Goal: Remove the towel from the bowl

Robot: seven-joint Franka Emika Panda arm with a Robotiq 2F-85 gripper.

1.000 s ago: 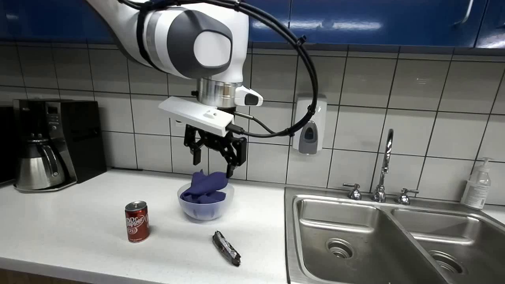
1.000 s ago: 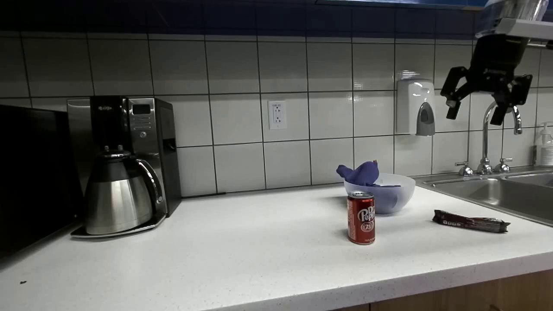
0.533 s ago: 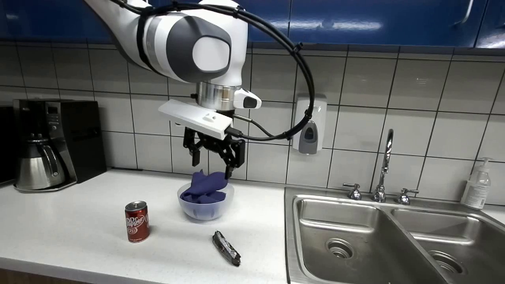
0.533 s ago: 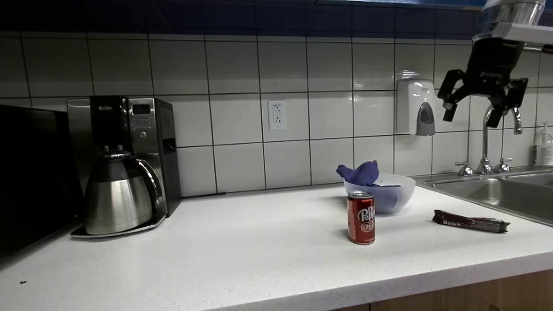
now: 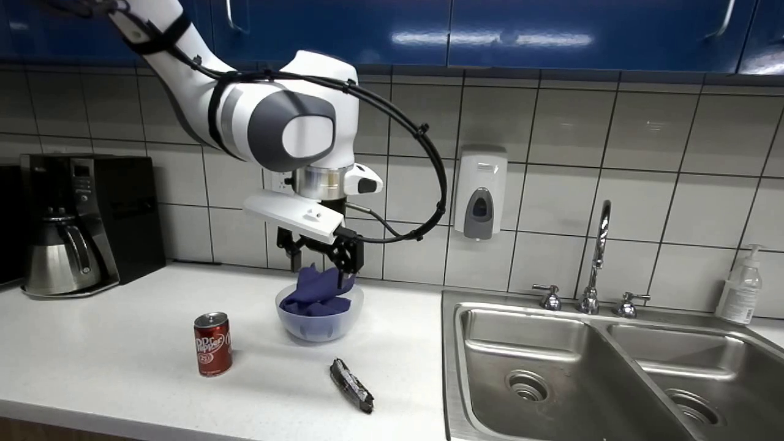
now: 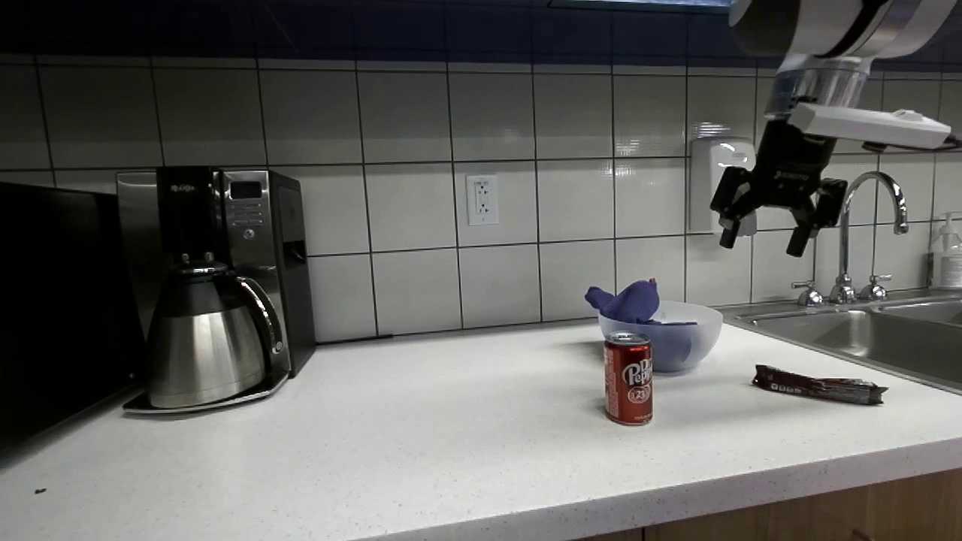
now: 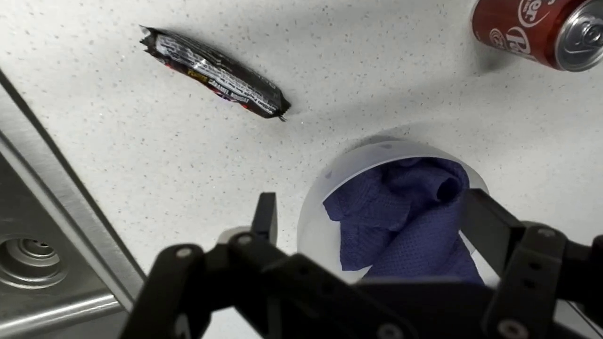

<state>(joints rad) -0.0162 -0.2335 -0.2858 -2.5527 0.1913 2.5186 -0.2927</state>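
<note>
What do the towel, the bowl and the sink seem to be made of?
The towel looks like woven cloth, matte, with a waffle-like texture. The bowl is probably translucent plastic, frosted: the towel's colour shows hazily through its wall, though glass is possible. The sink seems brushed stainless steel: grey with soft, streaky highlights.

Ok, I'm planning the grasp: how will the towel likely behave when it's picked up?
The towel will probably be floppy, since it lies bunched in soft folds. Its textured weave suggests it is unlikely to slip. In an exterior view, one fold rises above the rim of the bowl, so the rest may trail when lifted.
</note>
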